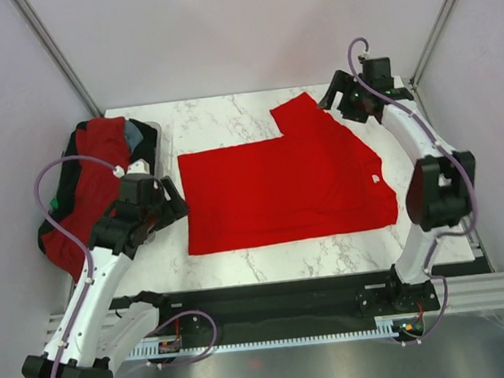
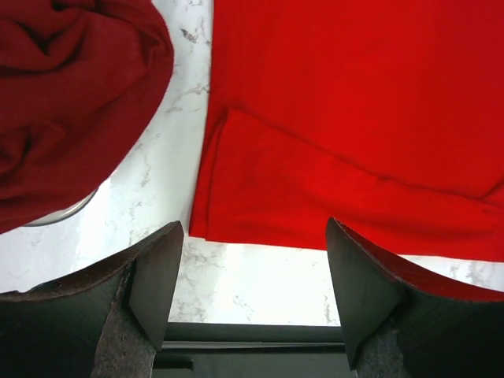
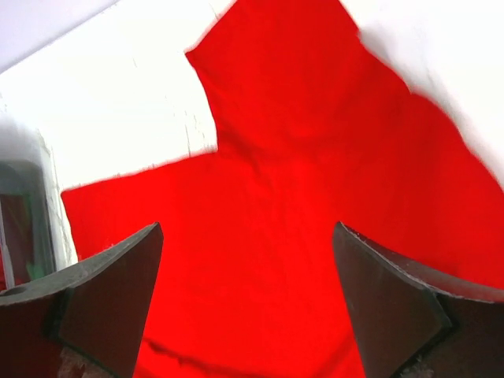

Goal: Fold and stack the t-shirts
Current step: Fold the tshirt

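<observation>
a bright red cotton t-shirt [image 1: 288, 190] lies flat on the white marbled table [image 1: 219, 121], one sleeve pointing to the far side. a heap of red, black and other coloured t-shirts [image 1: 89, 169] fills the clear bin [image 1: 150, 134] on the left. the left gripper [image 2: 252, 236] hovers just beside the flat shirt's left edge, jaws spread and empty. the right gripper [image 3: 248, 236] hangs above the sleeve, jaws also spread and empty.

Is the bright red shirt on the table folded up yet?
Only partly: the t-shirt lies flat, one sleeve spread out, its near edge folded over.
</observation>
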